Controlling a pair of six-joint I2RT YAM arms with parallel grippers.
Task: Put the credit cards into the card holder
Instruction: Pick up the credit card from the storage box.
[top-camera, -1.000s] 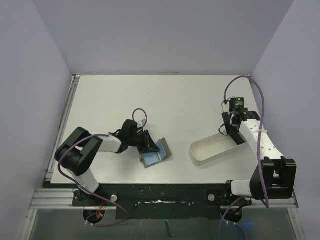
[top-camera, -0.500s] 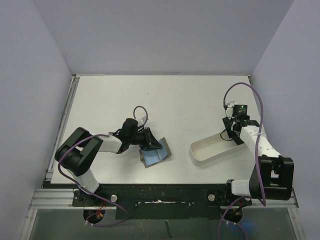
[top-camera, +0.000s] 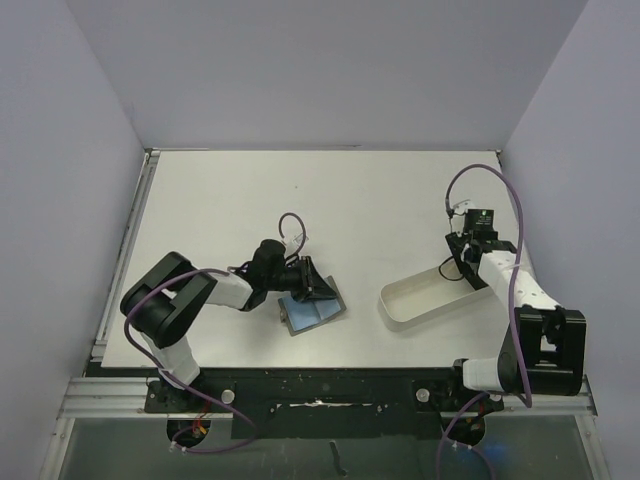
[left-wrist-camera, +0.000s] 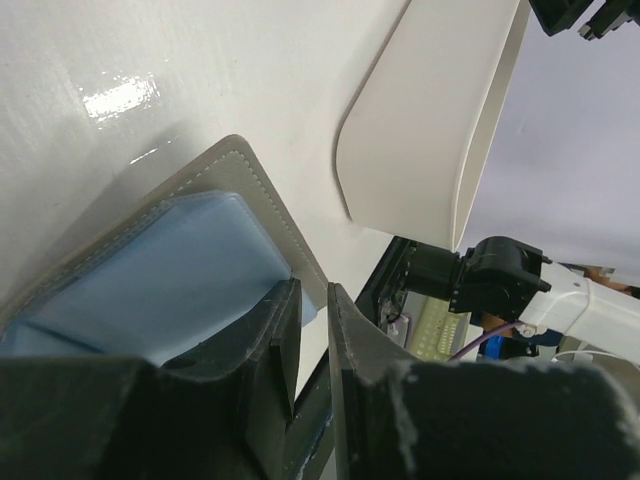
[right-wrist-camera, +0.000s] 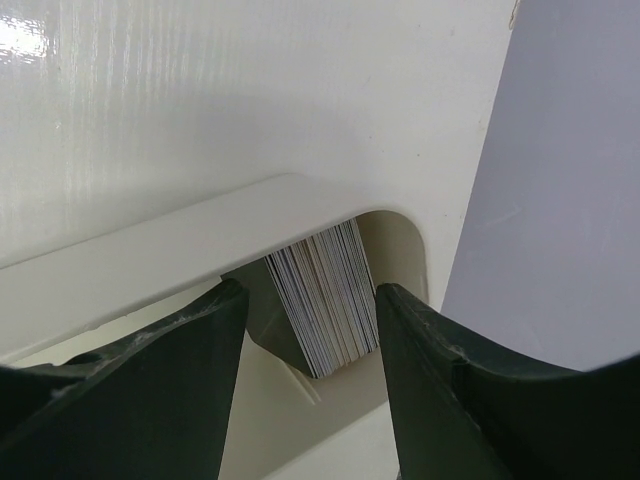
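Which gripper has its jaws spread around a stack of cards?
The right gripper: its jaws stand wide apart, flanking the credit cards in the white tray. The left gripper has jaws nearly together at the card holder.

Robotics lab test cell, bare white worktop (top-camera: 340, 200) boxed by plain lilac panels (top-camera: 330, 70) along far, left and right edges, cabled robot arms (top-camera: 185, 300) bolted to aluminium rail (top-camera: 100, 405) at near edge.

Open table (top-camera: 350, 200) lies between the card holder (top-camera: 318, 315) and the white tray (top-camera: 415, 300). The left gripper (top-camera: 313, 284), pinching the holder's flap, crowds the far side of its blue lining. In the tray's right end, the credit cards (right-wrist-camera: 325, 295) stand walled in, the right gripper (top-camera: 464, 268) straddling them with slim gaps.
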